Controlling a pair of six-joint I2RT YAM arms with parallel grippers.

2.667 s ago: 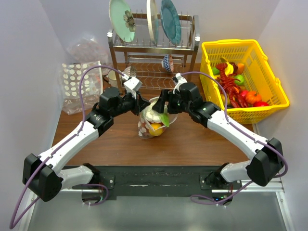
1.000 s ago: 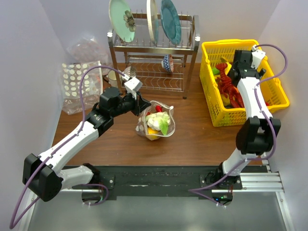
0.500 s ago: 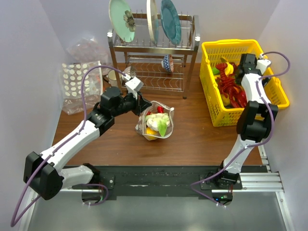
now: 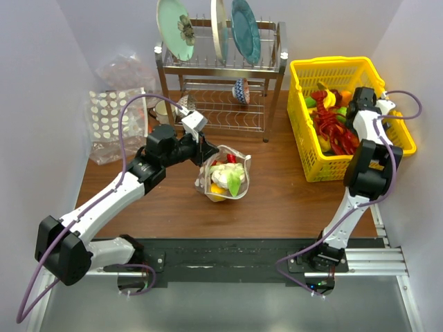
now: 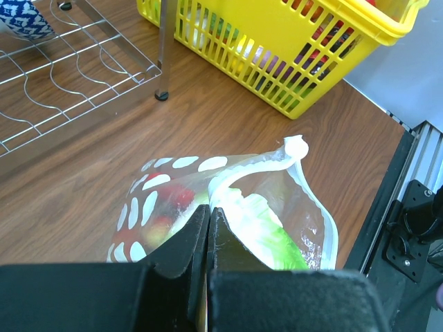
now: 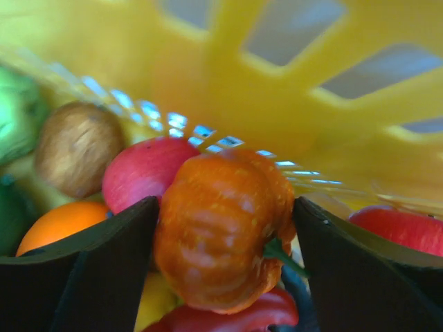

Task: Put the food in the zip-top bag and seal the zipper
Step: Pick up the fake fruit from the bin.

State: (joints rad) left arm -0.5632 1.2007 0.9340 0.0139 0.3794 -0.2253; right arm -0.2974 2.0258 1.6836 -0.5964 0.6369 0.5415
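Bag (image 4: 225, 173) sits left of the basket (image 4: 336, 63), its rim pinched in your closed left gripper (image 5: 208, 214). In the basket, your right gripper (image 6: 226, 200) straddles a pumpkin (image 6: 214, 235), jaws open: close and lift.

Basket's a squeeze, open wood round the bag

Right gripper (image 6: 225, 238) sits deep in the yellow basket (image 4: 332, 62), jaws spread round the orange pumpkin (image 6: 218, 228); basket wall close behind, toy food packed on both sides, so the only clear way is up; a bare strip of table (image 4: 277, 180) lies between basket and zip-top bag (image 4: 225, 174), with more bare wood in front of the bag; the dish rack (image 4: 221, 114) blocks the back; the left arm (image 4: 104, 204) bars the bag's left, left gripper (image 5: 208, 211) pinched on its rim.
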